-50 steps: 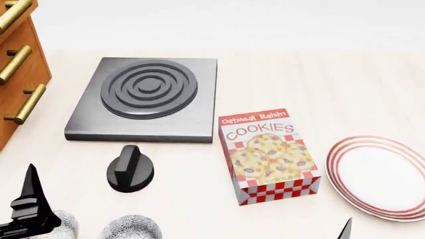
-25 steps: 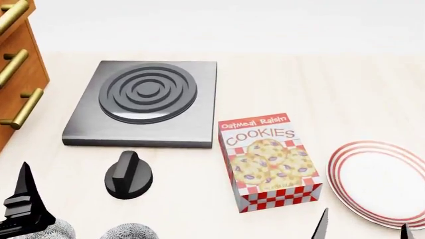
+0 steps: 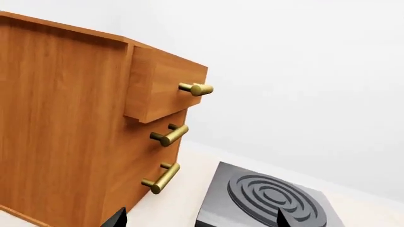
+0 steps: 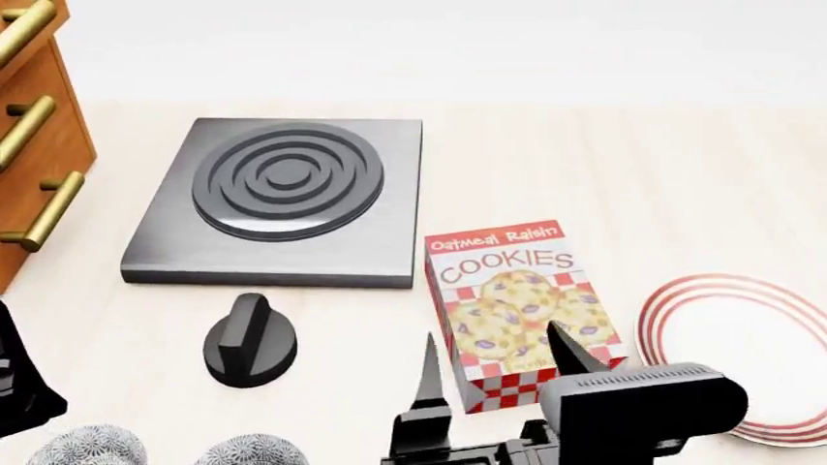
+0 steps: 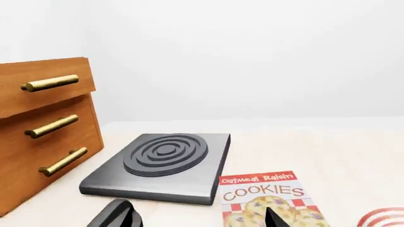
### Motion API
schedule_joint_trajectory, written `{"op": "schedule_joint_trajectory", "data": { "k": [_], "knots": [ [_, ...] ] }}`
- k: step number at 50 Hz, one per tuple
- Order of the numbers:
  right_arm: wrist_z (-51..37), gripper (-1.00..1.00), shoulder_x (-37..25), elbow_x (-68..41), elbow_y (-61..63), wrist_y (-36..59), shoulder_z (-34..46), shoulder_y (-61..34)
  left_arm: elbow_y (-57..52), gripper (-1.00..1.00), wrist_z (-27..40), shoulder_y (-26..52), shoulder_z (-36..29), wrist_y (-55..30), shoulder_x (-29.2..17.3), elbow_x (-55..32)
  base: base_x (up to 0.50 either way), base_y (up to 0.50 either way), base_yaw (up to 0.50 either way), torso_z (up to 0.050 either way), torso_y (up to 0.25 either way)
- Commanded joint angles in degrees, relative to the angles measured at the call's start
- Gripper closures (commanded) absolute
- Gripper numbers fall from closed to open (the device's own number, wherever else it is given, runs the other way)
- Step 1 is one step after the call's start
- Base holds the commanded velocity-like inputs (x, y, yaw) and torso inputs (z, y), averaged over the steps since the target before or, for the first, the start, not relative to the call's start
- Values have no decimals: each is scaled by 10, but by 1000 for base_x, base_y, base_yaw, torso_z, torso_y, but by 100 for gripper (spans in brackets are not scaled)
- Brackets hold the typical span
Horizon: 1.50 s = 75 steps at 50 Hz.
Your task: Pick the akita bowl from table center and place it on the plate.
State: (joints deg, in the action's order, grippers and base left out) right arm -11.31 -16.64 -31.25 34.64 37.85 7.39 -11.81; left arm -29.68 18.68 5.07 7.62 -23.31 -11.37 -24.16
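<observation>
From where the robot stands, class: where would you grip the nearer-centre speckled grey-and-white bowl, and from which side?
Probably the speckled bowl's rim, from above: only part of it shows at the head view's bottom edge, beside its look-alike. The right gripper, open, hovers nearest.

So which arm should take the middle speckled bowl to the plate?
Probably right. Its open end effector hangs between the bowl and the plate on its side. The left end effector sits beyond the other bowl, far from the plate.

Matte black right end effector (image 4: 498, 373) with thin pointed fingers.
</observation>
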Motion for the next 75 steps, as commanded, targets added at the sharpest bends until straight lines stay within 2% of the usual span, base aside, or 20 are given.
{"op": "schedule_joint_trajectory", "data": {
  "k": [1, 10, 20, 33, 54, 75],
  "knots": [
    [10, -100, 8, -103, -11, 126, 5, -87, -4, -100, 8, -3, 13, -4, 3, -22, 0, 0, 0, 0, 0],
    [4, -100, 25, -180, -52, 197, -10, -119, -3, -100, 12, -8, 11, 1, 5, -26, 0, 0, 0, 0, 0],
    [2, -100, 33, -200, -96, 226, -2, -144, -5, -100, 14, -12, 17, 5, 2, -36, 0, 0, 0, 0, 0],
    [-32, -100, 26, -235, -86, 274, -9, -136, -6, -100, 16, -19, 17, 11, 1, -43, 0, 0, 0, 0, 0],
    [-34, -100, 25, -238, -114, 278, 9, -129, -2, -100, 19, -30, 18, 27, 0, -51, 0, 0, 0, 0, 0],
    [14, -100, 32, -208, -227, 248, 47, -166, -7, -100, 35, -23, 28, 16, -4, -79, 0, 0, 0, 0, 0]
  ]
}}
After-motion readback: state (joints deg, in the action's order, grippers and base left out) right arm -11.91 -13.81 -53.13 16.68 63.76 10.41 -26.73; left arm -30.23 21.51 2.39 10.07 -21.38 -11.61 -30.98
